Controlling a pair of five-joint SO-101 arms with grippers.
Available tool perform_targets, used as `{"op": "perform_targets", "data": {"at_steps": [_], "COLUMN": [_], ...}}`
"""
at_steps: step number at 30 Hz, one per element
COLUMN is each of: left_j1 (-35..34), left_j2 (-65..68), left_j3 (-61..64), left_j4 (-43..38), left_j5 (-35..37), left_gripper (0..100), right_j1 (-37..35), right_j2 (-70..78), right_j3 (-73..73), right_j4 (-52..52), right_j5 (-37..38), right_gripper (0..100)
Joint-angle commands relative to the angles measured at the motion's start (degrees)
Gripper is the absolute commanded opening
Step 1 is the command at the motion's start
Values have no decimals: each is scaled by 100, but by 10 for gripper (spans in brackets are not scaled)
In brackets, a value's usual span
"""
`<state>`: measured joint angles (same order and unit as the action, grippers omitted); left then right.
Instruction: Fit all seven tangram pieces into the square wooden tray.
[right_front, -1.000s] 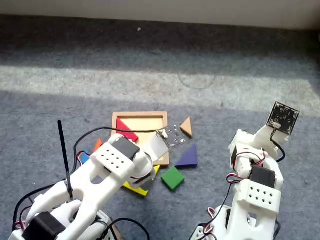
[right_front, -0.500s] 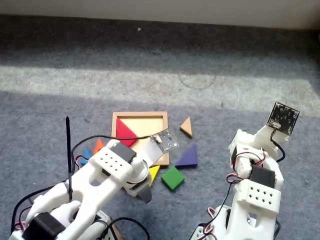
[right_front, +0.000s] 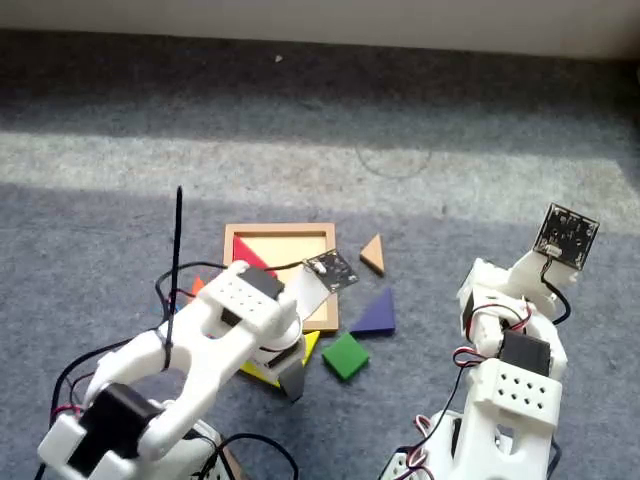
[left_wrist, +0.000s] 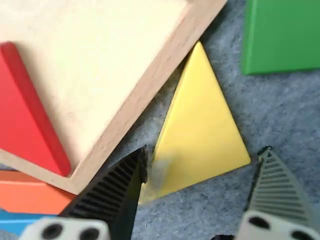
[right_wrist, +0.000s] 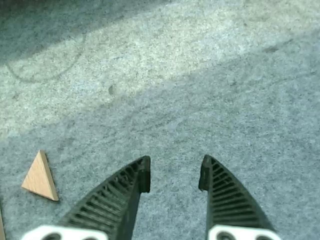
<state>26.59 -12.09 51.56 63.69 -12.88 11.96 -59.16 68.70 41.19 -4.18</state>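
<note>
The square wooden tray (right_front: 281, 232) lies mid-table with a red triangle (right_front: 246, 251) in its left corner. In the left wrist view my left gripper (left_wrist: 204, 152) is open just above the yellow triangle (left_wrist: 200, 125), one finger on each side of it. That triangle lies on the carpet against the tray's rim (left_wrist: 150, 95), and the red triangle (left_wrist: 27, 115) sits inside. My right gripper (right_wrist: 175, 167) is open over bare carpet, with the small tan triangle (right_wrist: 40, 178) off to one side. The left arm (right_front: 230, 330) hides the tray's near edge.
A green square (right_front: 346, 356), a purple triangle (right_front: 377, 313) and the tan triangle (right_front: 373, 254) lie right of the tray. Orange (right_front: 197, 287) and blue pieces (left_wrist: 15, 222) lie at its left. The right arm (right_front: 510, 345) stands at the right. Open carpet stretches behind the tray.
The left arm has shifted over the tray's near edge, its upper part swinging toward the back. The yellow triangle still lies beside the tray's near edge. The right arm has not moved.
</note>
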Motion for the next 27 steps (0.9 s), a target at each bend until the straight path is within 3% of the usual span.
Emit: {"op": "perform_targets", "data": {"at_steps": [1,16,27], "left_j1": [110,365,716], "left_j2": [919,154,-1648], "left_j3": [-884,-207,866], "left_j4": [378,132,-255], "left_j5": [26,18,53], "left_gripper": [335,153,148], "right_j1": [31,31,31], "right_j2": [-136,-136,-136], "right_j3": [-40,-40,-40], "right_j4": [-127,-127,-127], "right_j5": [70,70,70], "right_gripper": [163,163,163]}}
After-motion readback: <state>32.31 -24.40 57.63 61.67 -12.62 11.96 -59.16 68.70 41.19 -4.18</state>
